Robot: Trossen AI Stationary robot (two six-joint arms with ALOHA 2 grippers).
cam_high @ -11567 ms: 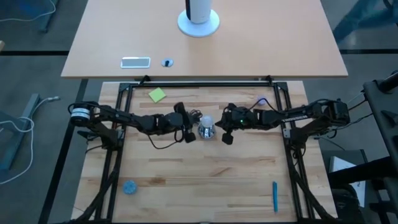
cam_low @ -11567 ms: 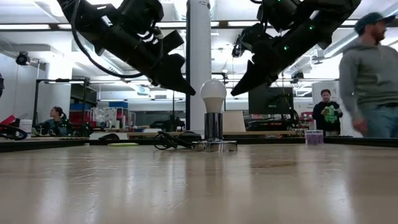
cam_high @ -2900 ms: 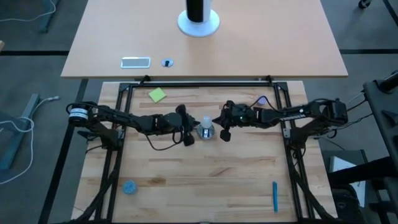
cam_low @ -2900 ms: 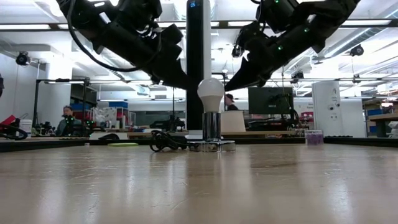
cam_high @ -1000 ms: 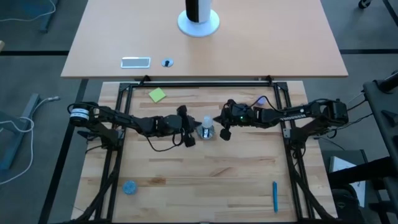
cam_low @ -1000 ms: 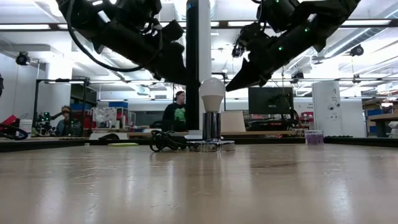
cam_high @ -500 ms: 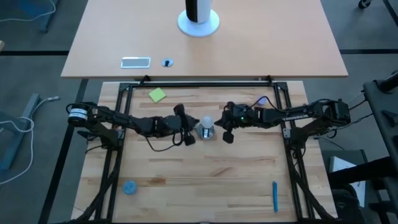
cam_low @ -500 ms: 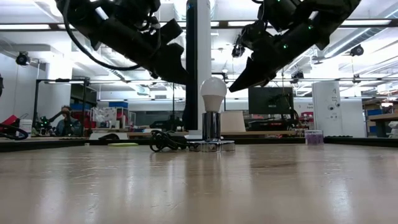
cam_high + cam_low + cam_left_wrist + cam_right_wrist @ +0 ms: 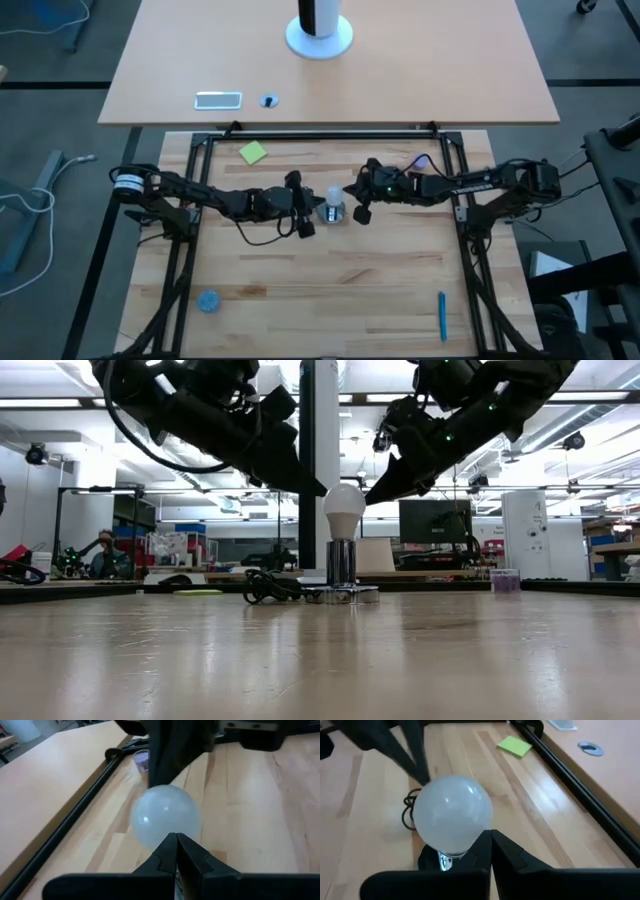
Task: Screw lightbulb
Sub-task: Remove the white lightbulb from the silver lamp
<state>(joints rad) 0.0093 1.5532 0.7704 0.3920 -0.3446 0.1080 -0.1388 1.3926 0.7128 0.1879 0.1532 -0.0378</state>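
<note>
The lower part of the lightbulb point(image 9: 344, 511) is hidden from above by its own round head; only the low view shows it standing upright in the shiny socket point(image 9: 342, 563), whose flat base sits on the table point(image 9: 330, 290). A coiled black cord point(image 9: 270, 586) lies beside the socket, its end lost behind the base.

There is one lightbulb point(image 9: 333, 196), one socket, two arms, one green note point(image 9: 253, 152), one blue disc point(image 9: 208, 300) and one blue pen point(image 9: 441, 315).

The left gripper point(image 9: 304, 213) hangs just beside the lightbulb on one side, its two fingers point(image 9: 176, 851) pressed together, holding nothing. The right gripper point(image 9: 358, 205) hangs just beside the lightbulb on the opposite side, fingers point(image 9: 487, 845) likewise closed and empty. In the low view both tips point down toward the bulb's head; whether either touches it cannot be told
</note>
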